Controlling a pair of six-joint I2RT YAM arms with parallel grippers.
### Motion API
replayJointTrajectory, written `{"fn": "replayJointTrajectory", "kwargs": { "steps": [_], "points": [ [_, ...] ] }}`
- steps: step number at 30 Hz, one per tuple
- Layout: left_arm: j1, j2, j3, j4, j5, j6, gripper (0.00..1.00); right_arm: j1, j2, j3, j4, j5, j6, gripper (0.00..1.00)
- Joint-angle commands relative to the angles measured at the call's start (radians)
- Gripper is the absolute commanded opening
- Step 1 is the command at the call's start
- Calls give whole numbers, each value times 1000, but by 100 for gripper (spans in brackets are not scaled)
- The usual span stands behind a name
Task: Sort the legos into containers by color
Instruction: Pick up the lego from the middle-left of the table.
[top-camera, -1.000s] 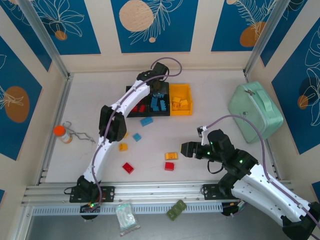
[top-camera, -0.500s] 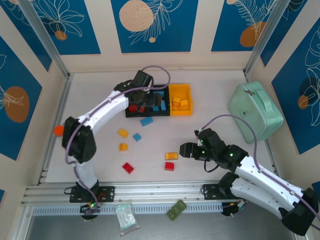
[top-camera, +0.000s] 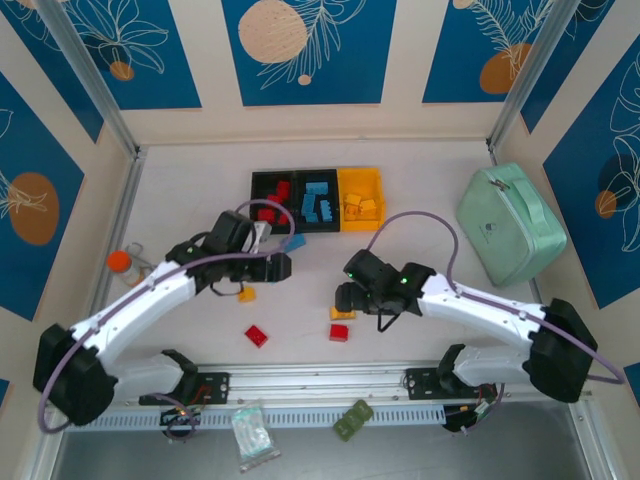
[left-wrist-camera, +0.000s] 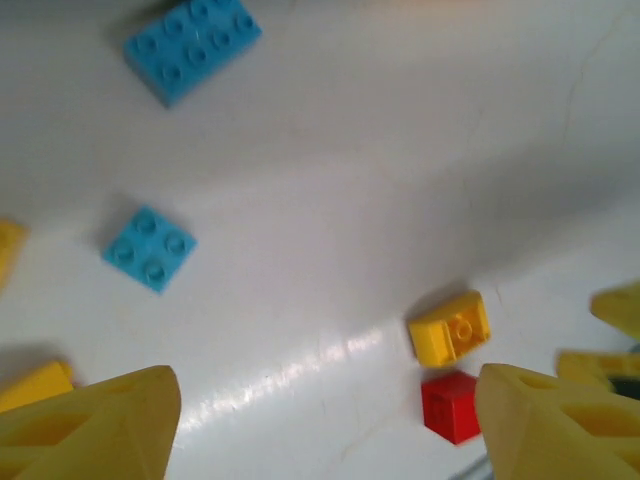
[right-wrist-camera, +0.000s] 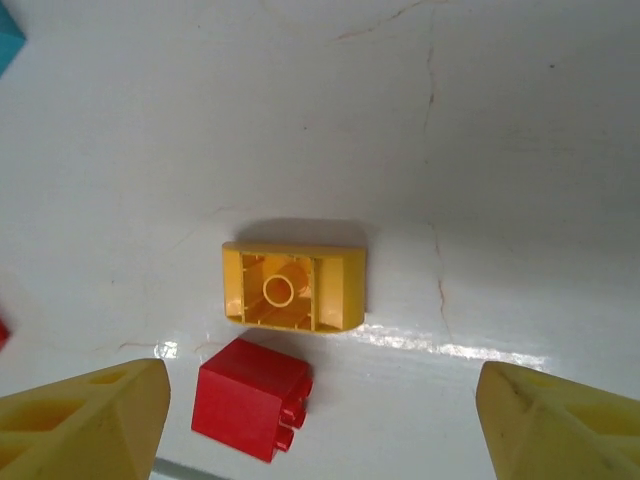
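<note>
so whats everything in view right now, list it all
bins: three joined, two black and one yellow-orange, far middle of the table
sorted bricks: several, red, blue and yellow, one colour per bin
loose blue bricks: two, blue, mid table in front of the bins
loose yellow bricks: three, yellow, mid table
loose red bricks: two, red, near side
case: one, mint green, right side
bottle: one, orange cap, left edge
bag: one, clear, near ledge
flat piece: one, dark green, near ledge
left gripper: one, yellow jaws apart, near the blue bricks
right gripper: one, yellow jaws apart, over a yellow and a red brick
</note>
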Motion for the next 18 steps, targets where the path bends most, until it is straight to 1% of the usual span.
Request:
{"fn": "replayJointTrajectory", "kwargs": {
  "steps": [1,4,6,10,14,18],
  "points": [
    [-3,-97,-119,49,101,-84,82,23,81,58,-15,61,11,85],
    [-3,-164,-215,92,144,-129,84,36,174,98,-12,62,3,85],
    [-2,-190,-252,98,142,-149,84,41,236,122,-9,51,0,85],
    [-2,-203,-269,79,108,-152,84,53,331,158,-18,47,12,85],
    [0,-188,-269,86,107,-149,84,63,390,164,3,26,24,84],
    [0,-165,-273,94,108,-152,83,69,441,160,27,6,35,79]
  ]
}}
